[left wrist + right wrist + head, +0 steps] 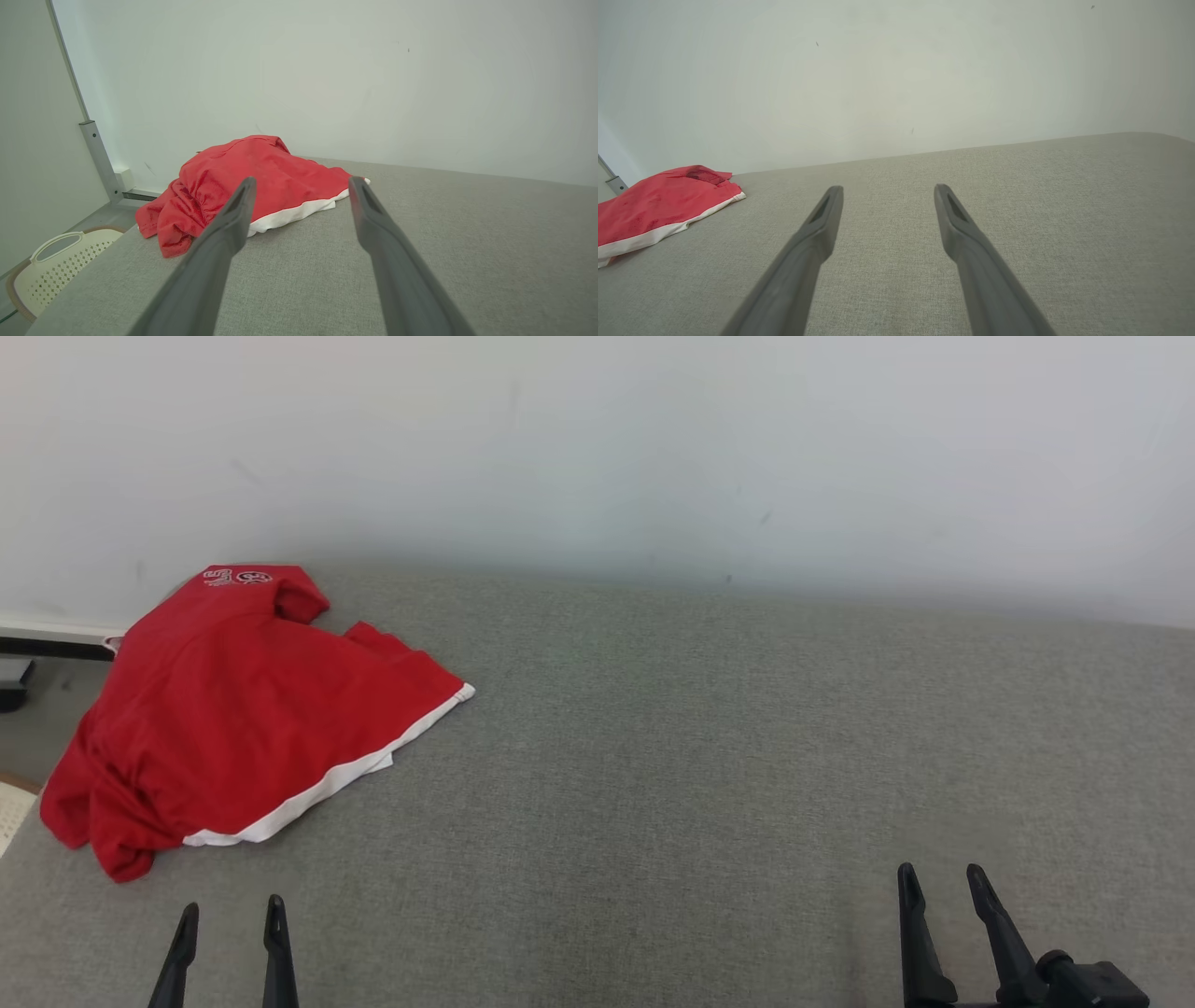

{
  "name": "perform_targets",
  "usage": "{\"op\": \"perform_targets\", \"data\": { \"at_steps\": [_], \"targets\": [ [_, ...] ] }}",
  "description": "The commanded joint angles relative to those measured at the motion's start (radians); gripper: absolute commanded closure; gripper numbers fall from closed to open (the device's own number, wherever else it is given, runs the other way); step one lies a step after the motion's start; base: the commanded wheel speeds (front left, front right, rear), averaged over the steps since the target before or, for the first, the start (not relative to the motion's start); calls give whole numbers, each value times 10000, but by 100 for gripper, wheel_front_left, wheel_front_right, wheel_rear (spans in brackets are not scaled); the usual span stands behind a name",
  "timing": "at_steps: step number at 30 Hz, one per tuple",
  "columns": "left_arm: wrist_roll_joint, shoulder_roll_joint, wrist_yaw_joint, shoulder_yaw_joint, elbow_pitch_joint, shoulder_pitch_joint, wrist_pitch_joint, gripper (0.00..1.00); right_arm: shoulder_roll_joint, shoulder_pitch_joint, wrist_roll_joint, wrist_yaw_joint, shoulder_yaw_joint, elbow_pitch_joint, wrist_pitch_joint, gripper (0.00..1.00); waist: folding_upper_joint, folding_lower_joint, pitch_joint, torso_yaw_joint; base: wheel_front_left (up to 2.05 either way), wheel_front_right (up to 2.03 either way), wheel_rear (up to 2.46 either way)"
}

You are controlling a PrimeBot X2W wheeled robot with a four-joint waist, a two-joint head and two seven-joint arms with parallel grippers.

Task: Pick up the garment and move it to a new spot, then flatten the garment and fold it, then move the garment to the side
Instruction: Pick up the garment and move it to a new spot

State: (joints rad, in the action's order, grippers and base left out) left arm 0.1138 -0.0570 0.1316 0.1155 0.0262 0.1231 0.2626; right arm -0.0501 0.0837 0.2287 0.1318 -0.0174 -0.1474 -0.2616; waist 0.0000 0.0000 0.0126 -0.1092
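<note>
Pickup not started: your left gripper (232,903) and right gripper (940,870) both spread, empty. Next: drive left onto the crumpled red shirt (243,709), pinch a fold

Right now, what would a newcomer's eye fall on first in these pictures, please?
The crumpled red garment with a white hem, at the far left of the grey fabric surface by the pale wall. Then the left gripper and right gripper, open and empty, nearest the camera.

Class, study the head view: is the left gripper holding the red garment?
No: the left gripper stands open over the grey surface, short of the red garment and touching none of its cloth.
</note>
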Motion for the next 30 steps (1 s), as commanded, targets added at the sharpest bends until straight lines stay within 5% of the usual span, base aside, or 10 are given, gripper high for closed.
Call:
{"op": "perform_targets", "data": {
  "at_steps": [1,30],
  "targets": [
    [-59,16,-16,24,37,140,25,0,11,25,-10,-21,69,-16,-45,0,0,0,15,-426,0,0,0],
    [-32,71,-16,397,271,91,25,0,6,249,-134,-21,280,-134,-45,0,0,0,283,-3066,0,0,0]
  ]
}}
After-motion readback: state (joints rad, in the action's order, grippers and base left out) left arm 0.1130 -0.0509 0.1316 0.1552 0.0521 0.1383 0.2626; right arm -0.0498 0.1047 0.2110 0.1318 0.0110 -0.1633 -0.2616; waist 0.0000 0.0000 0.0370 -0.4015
